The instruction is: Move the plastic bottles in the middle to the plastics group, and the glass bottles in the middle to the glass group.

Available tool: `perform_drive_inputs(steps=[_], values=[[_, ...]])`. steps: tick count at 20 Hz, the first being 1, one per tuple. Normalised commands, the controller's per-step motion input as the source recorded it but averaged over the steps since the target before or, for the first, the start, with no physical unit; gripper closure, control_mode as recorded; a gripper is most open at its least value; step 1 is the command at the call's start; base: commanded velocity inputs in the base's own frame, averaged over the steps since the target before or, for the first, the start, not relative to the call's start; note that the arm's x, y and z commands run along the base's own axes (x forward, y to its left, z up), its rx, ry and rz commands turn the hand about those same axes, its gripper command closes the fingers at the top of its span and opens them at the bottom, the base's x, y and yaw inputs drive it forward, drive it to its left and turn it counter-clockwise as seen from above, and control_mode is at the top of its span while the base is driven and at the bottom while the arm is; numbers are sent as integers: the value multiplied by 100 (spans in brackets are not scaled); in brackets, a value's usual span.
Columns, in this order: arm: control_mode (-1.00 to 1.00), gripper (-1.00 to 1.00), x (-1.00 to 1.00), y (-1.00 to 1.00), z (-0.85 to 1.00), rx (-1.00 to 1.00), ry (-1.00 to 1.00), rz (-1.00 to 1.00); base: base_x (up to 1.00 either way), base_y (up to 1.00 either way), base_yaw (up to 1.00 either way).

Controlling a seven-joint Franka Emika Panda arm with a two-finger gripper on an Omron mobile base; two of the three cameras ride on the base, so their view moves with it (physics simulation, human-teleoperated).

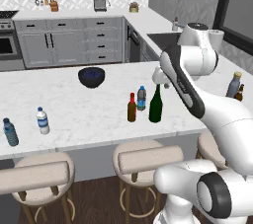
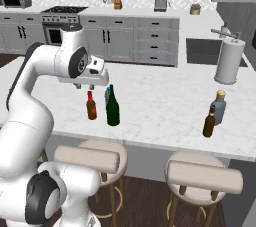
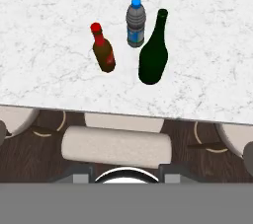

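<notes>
Hand view looks down on a stool [image 3: 117, 145], then the counter edge [image 3: 59, 97], the green wine bottle [image 3: 153, 53], the red-capped brown bottle [image 3: 103, 50] and, just behind, the blue-capped water bottle [image 3: 136, 23]. Whether the gripper [image 2: 85, 85] is parted cannot be told; it holds nothing.

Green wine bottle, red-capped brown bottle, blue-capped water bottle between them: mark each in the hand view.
Green wine bottle [image 3: 152, 62], hand view, on its wide lower body.
Red-capped brown bottle [image 3: 105, 55], hand view, on its brown body below the neck.
Blue-capped water bottle [image 3: 135, 29], hand view, on its label.
</notes>
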Motion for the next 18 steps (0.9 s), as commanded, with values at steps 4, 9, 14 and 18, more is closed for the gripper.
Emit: perform_drive_inputs(steps=[4, 9, 14, 18], values=[[-100, -100, -10, -17, -15, 2, -1, 0, 0, 0, 0], [-100, -100, -14, -26, -33, 0, -24, 0, 0, 0, 0], [-100, -100, 21, -18, -55, 0, -30, -2, 0, 0, 0], [-100, -100, 51, -1, -13, 6, 2, 1, 0, 0, 0]])
